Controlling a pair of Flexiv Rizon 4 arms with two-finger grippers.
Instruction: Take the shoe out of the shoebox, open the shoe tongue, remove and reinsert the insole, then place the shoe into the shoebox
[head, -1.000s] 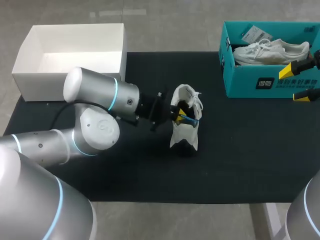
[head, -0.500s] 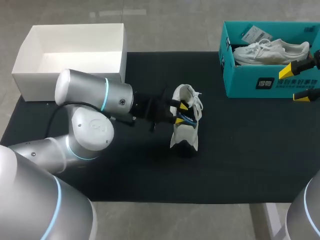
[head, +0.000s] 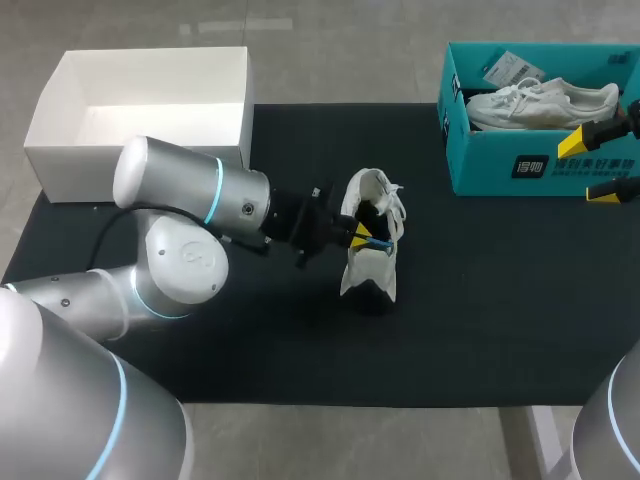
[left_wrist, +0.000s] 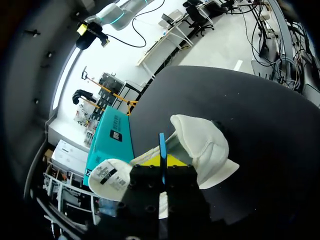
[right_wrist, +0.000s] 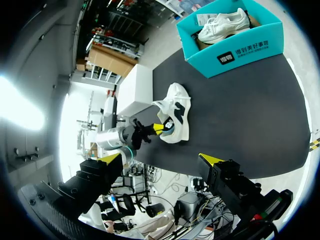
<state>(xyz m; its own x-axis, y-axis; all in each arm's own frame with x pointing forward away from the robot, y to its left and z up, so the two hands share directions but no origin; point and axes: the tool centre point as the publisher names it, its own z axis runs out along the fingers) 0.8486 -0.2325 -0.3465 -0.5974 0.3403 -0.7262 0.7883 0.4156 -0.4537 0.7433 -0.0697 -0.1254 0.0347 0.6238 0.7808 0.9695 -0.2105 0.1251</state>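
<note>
The left gripper (head: 361, 235) is clamped on the blue insole (head: 378, 240) inside the white shoe (head: 366, 266), which stands mid-table, well apart from the teal shoebox (head: 482, 162). The right gripper (head: 590, 168), fingers apart, hangs beside that shoebox.

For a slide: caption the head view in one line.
Left gripper pinches the blue insole in the white shoe on the black mat; right gripper open beside the teal shoebox.
</note>
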